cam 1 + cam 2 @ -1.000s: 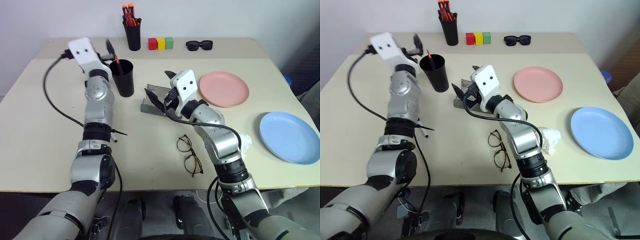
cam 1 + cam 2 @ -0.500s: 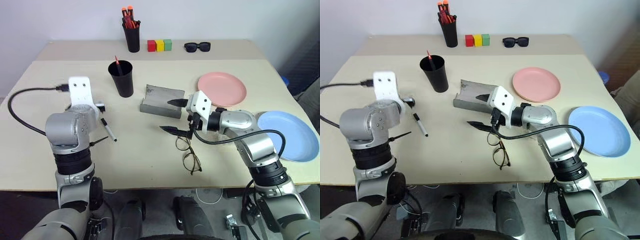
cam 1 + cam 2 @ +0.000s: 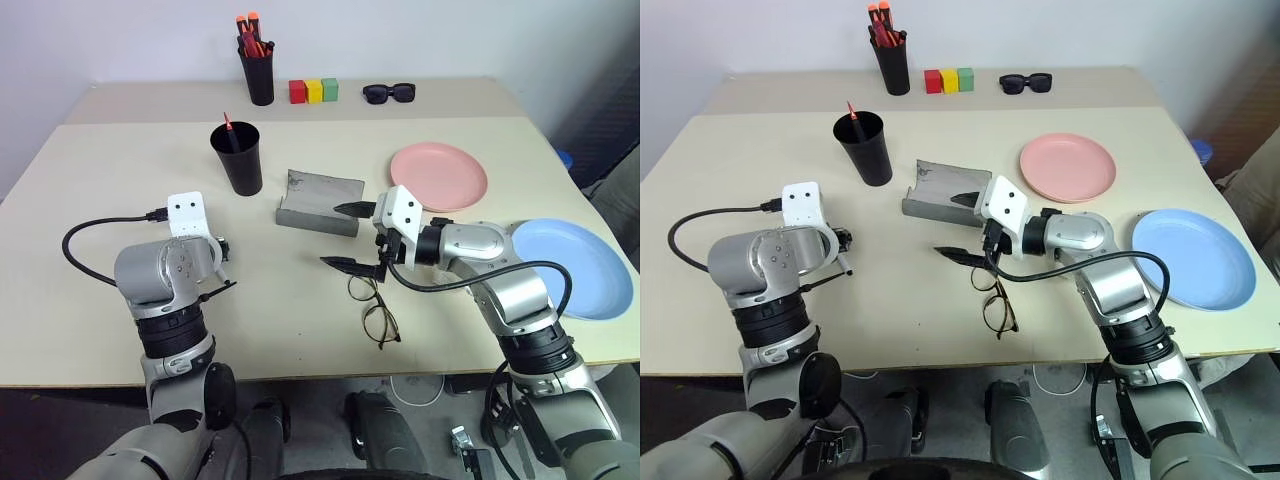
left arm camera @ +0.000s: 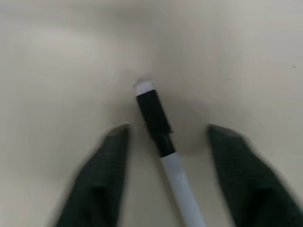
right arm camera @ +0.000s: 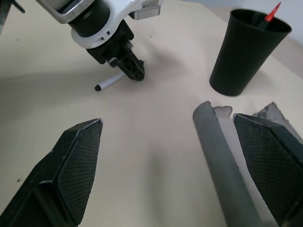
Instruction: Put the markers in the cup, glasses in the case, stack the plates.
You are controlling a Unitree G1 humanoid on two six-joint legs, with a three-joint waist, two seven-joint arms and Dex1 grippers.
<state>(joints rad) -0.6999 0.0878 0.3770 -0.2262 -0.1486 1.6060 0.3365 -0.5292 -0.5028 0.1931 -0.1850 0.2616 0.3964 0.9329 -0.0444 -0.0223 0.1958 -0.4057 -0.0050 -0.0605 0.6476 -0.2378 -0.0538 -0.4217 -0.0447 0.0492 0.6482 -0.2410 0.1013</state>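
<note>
Left tool point(image 4: 165, 137) half-open, straddling white marker point(image 4: 163, 142), nothing gripped; off-centre closure may roll it away. Right tool point(image 3: 350, 235) wide, empty, above glasses point(image 3: 375, 305).

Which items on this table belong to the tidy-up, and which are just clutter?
Job: white marker, red marker in the cup, glasses, grey case, pink plate, blue plate.

Clutter: pen holder, coloured blocks, sunglasses.

You see a matt beige desk point(image 3: 100, 200), a grey felt-like case point(image 3: 318, 205), and a smooth black plastic cup point(image 3: 237, 158).
</note>
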